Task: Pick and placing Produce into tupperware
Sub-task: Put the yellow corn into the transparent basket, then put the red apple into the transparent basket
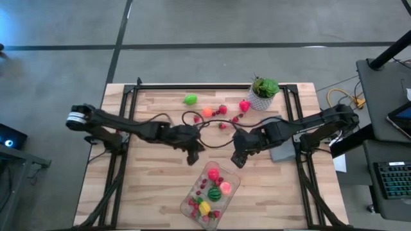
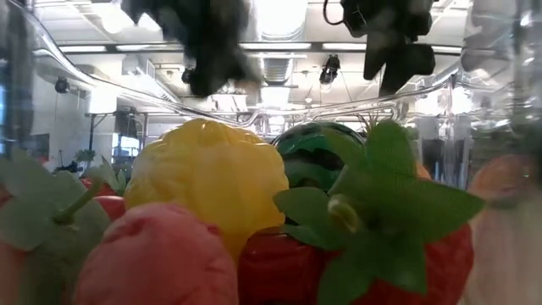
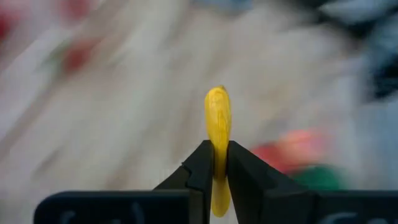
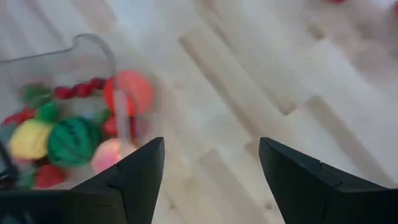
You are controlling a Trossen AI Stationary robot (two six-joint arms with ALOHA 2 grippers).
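Presently the left gripper (image 3: 216,163) pinches a smooth, thin yellow plastic produce piece (image 3: 217,124) above the wooden table (image 1: 141,186); the right gripper (image 4: 211,180) gapes empty beside the clear, round-cornered rectangular tupperware (image 1: 230,190) holding glossy toy fruit.

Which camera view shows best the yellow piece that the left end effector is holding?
The left wrist view: the thin yellow piece stands clamped between the left end effector fingers. In the high view the arm covers it. The low and right wrist views do not show it, only other produce in the tupperware.
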